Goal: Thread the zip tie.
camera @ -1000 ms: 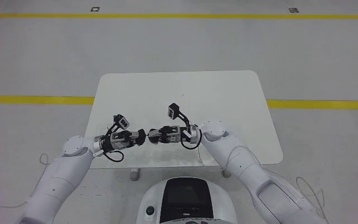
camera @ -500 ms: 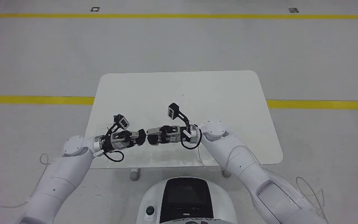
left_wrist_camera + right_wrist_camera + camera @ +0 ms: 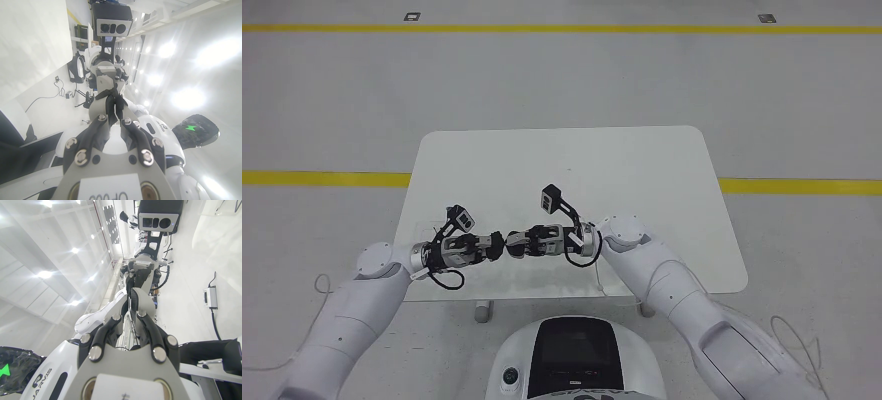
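Closing the gap, left hand [image 3: 492, 244] and right hand [image 3: 515, 242] now meet, each clamped on the zip tie [image 3: 110, 108] stretched between their tips, where slight misalignment could make its tail buckle or miss the head.

We hold our left arm [image 3: 352, 310] and right arm [image 3: 682, 295] bent inward in front of us, forearms nearly in one line and wrists facing each other. Our left gripper [image 3: 494, 243] and right gripper [image 3: 514, 242] meet tip to tip, just beside one another. Each has its fingers pinched together on the zip tie [image 3: 110, 108].
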Controlling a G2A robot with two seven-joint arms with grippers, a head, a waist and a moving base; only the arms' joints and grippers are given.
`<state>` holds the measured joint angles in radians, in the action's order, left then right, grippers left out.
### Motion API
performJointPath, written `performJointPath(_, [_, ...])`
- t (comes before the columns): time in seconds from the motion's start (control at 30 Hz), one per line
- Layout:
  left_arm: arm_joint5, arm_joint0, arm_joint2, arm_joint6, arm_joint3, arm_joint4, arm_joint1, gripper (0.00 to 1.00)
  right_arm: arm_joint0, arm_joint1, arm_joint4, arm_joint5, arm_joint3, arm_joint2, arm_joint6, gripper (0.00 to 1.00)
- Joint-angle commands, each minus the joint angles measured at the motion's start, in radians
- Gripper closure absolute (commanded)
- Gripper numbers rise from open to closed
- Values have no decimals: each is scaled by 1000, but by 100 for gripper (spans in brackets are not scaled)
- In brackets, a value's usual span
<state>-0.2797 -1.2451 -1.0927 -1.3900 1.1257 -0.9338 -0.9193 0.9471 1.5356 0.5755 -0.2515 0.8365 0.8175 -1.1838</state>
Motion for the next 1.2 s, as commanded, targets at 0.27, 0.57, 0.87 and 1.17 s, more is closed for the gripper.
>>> performJointPath(0.27, [0, -2, -2, 0, 1, 2, -1, 100, -4, 3, 0, 1, -6, -3, 0, 94])
performJointPath(0.57, [0, -4, -3, 0, 5, 5, -1, 100, -6, 5, 1, -1, -12, -4, -1, 94])
performJointPath(0.87, [0, -6, -5, 0, 5, 4, -1, 100, -8, 7, 3, 1, -20, -4, -1, 100])
performJointPath(1.17, [3, -6, -7, 0, 4, -8, -3, 0, -6, 6, 3, -3, -25, -1, -4, 100])
